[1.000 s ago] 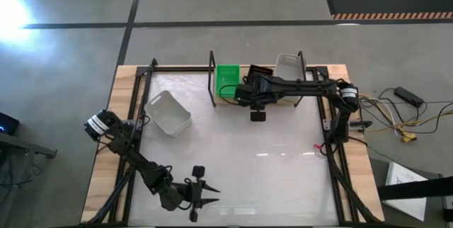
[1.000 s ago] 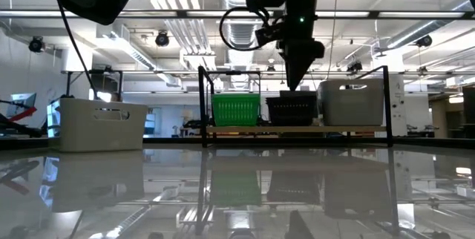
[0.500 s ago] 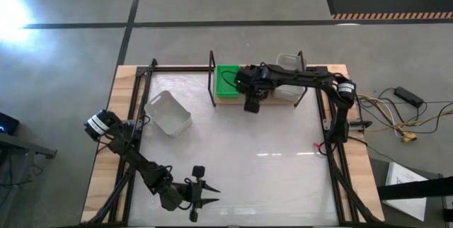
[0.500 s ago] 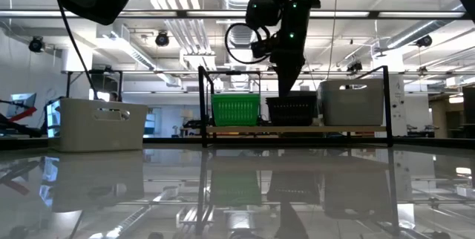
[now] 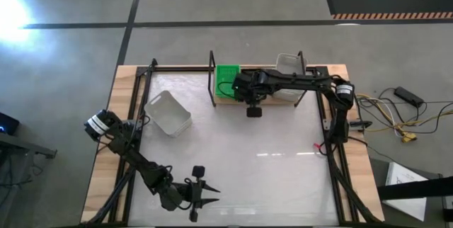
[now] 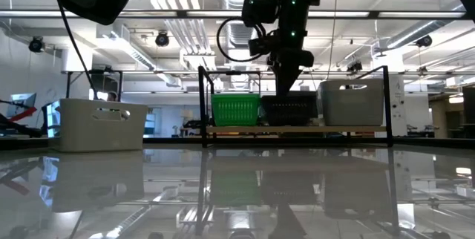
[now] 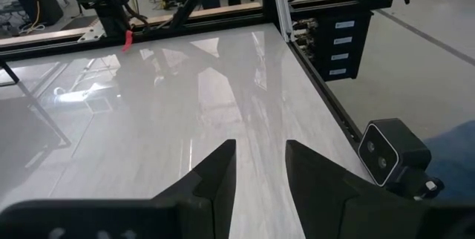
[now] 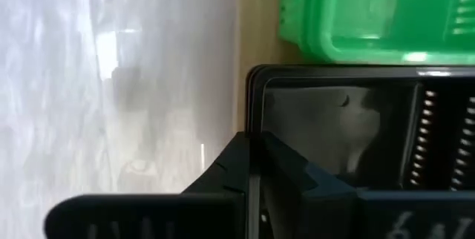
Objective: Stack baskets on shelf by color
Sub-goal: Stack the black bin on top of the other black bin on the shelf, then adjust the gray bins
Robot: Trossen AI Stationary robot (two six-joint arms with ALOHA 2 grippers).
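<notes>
On the shelf (image 6: 297,129), a wooden plank in a black rod frame, stand a green basket (image 6: 236,110), a black mesh basket (image 6: 291,110) and a white-grey basket (image 6: 350,103) in a row. My right gripper (image 6: 286,96) reaches down into the black basket (image 8: 356,120) and is shut on it; in the high view the arm (image 5: 249,95) hides that basket. Another white basket (image 5: 168,113) sits on the table at the left. My left gripper (image 7: 260,172) waits open and empty near the table's near edge (image 5: 211,195). My right gripper holds the black basket by the rim of its near wall (image 8: 252,120), one finger inside the basket (image 8: 297,172) and one outside. The fingers come from above, pointing down. The basket stands upright on the shelf's plank (image 8: 256,16), close beside the green basket (image 8: 371,16).
The shelf's black upright posts (image 5: 212,79) stand at either end of the row. Black frame rails run along the table's left and right sides (image 5: 333,157). Bare white tabletop (image 5: 255,157) lies between the shelf and my left arm.
My right gripper has gone a little toward the table's left edge and down, from above the black basket into it, and now sits at the basket's rim.
</notes>
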